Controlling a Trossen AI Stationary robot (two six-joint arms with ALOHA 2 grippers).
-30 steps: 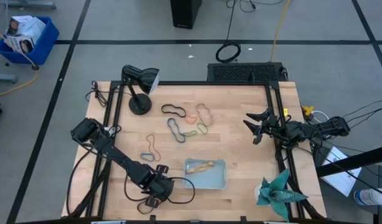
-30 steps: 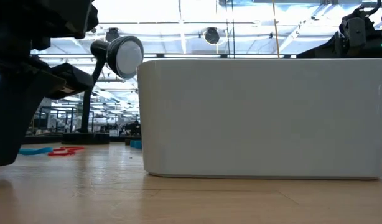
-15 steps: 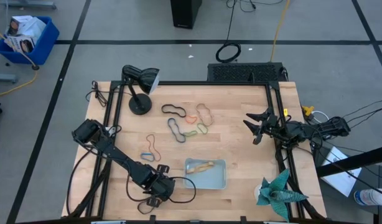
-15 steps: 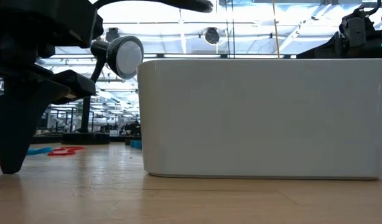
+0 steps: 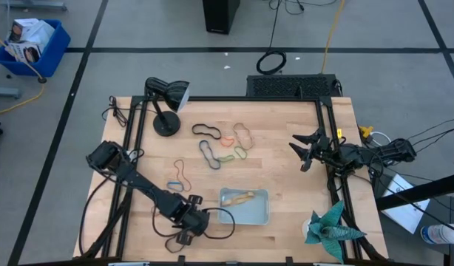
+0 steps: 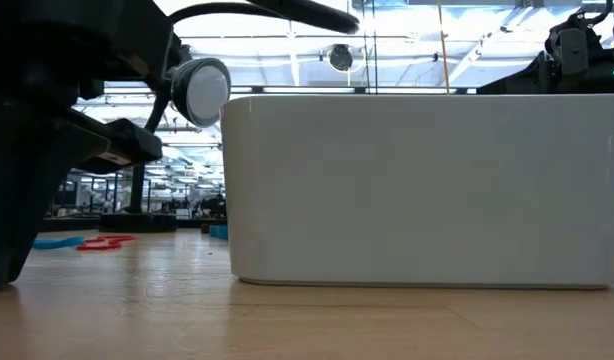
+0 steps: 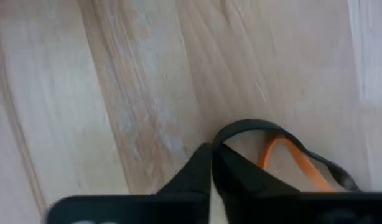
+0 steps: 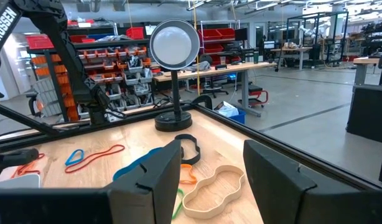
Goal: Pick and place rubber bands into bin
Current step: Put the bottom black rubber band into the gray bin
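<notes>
Left gripper (image 7: pixel 211 163), at the high view's lower left beside the pale blue-grey plastic bin (image 5: pixel 259 214), has pinched shut on black and orange rubber bands (image 7: pixel 284 149). Lift straight, confirm both rise, then clear the rim.

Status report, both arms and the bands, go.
Left gripper down at the table's near edge beside the bin, fingers shut on rubber bands, black and orange. Right gripper open, waiting at the right edge. Nothing blocking the bin.
</notes>
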